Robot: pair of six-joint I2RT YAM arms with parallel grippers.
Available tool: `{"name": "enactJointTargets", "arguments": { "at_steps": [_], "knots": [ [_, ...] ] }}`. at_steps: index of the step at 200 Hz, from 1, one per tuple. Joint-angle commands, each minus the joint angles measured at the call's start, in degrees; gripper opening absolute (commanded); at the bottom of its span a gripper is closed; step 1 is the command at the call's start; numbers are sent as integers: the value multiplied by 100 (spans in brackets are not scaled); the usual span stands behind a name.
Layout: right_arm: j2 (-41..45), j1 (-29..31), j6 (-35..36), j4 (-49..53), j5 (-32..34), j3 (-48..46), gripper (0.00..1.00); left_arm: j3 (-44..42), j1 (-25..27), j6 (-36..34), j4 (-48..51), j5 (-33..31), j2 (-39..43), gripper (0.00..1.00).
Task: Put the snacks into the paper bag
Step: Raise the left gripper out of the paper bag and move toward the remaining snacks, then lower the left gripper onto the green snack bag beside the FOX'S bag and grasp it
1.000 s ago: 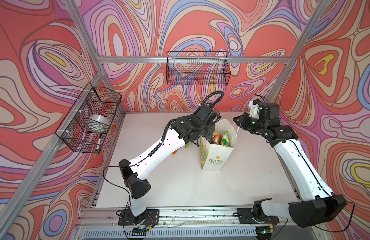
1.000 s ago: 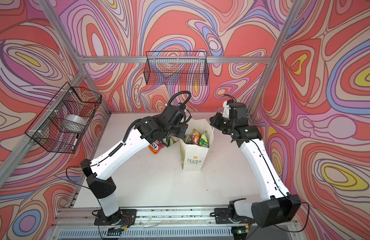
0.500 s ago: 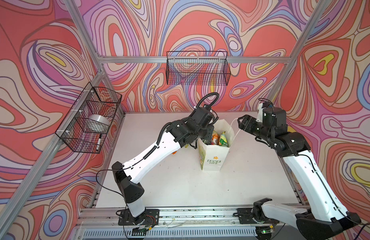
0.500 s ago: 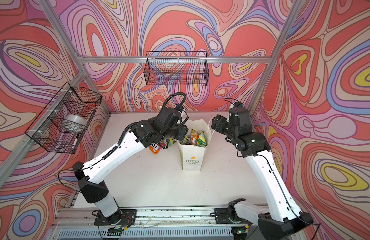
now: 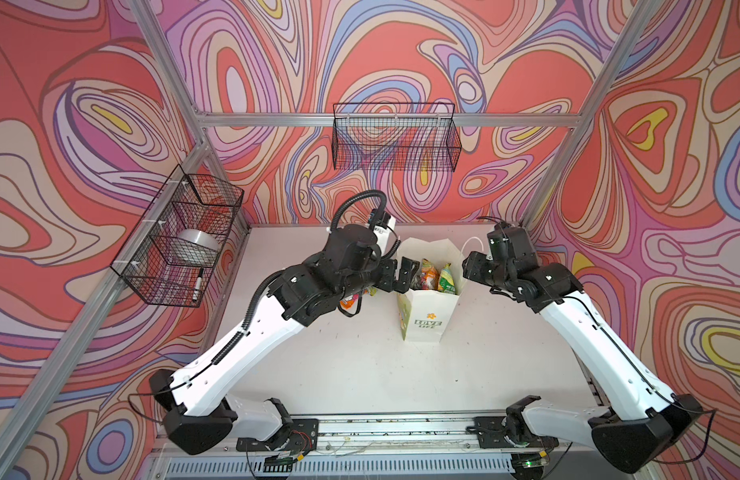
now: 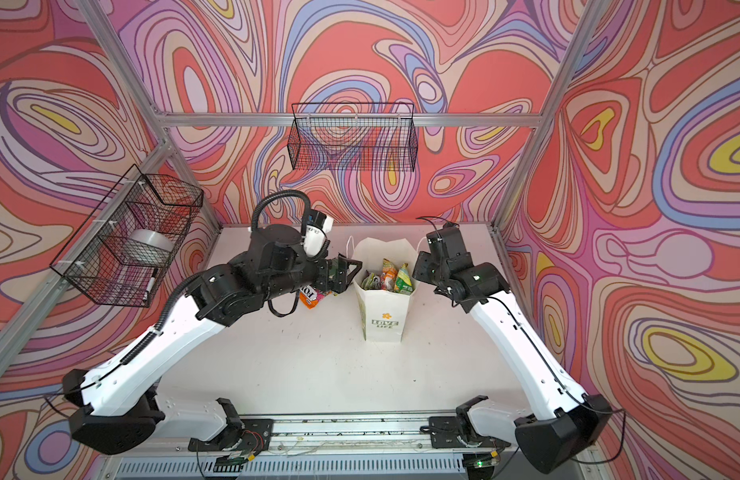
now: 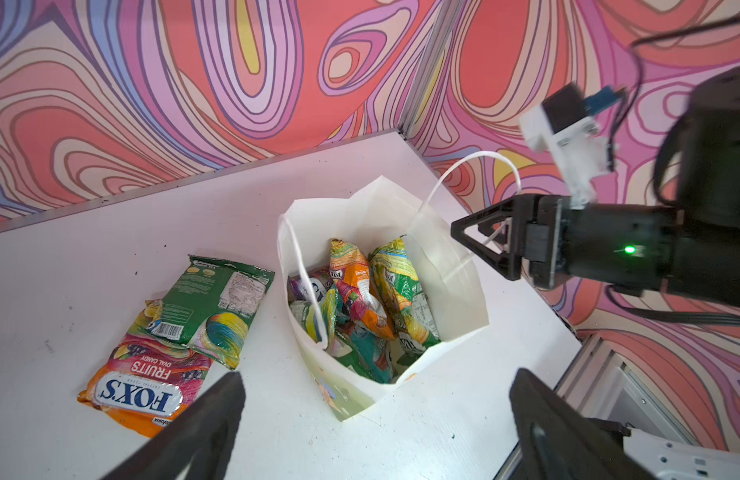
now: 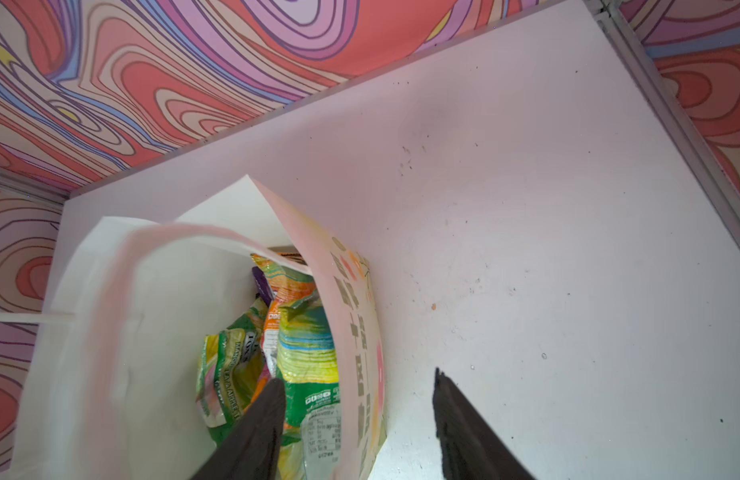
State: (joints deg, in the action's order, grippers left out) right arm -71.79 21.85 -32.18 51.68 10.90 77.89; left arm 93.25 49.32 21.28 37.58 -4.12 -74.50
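The left fingers (image 7: 223,399), shut at the paper bag's (image 5: 428,316) mouth 1 second ago, now stand wide open and empty, so a packet has probably just dropped among the snacks (image 7: 360,299) inside. The right fingers (image 8: 264,415) sit partly open astride the bag's wall, not pinching it. A green packet (image 7: 218,299) and an orange packet (image 7: 144,386) lie on the bench (image 7: 110,249) just beside the upright bag, leaving 2 to load.

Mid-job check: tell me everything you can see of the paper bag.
The paper bag is white, thin-looking paper with green LOVE LIFE print and a yellow flower, plus two white cord handles. It stands upright on the table, mouth open, snacks standing inside. The right gripper straddles one wall, jaws apart.
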Motion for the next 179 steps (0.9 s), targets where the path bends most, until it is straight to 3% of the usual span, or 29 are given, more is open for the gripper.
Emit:
{"name": "enactJointTargets", "arguments": {
  "at_steps": [1,46,61,76,115,144,179],
  "knots": [
    [-60,35,-75,-216,165,-178,48,-304,-47,-37,-190,-190,423,100],
    [-335,38,-172,-475,28,-368,34,-954,-176,56,105,-811,904,100],
    [-368,39,-191,-526,-48,-394,18,-1246,-421,309,297,-873,971,100],
    [-371,39,-201,-563,-104,-386,0,-1644,-878,580,317,-366,1059,100],
    [-352,39,-168,-676,-314,-371,0,-2576,-2289,1252,-154,1515,809,100],
    [-325,39,-151,-741,-438,-410,0,-3142,-2939,1807,-1051,2706,57,100],
    [-247,39,-162,-812,-580,-467,0,-3179,-3032,2201,-1788,2922,-990,100]
  ]
}}
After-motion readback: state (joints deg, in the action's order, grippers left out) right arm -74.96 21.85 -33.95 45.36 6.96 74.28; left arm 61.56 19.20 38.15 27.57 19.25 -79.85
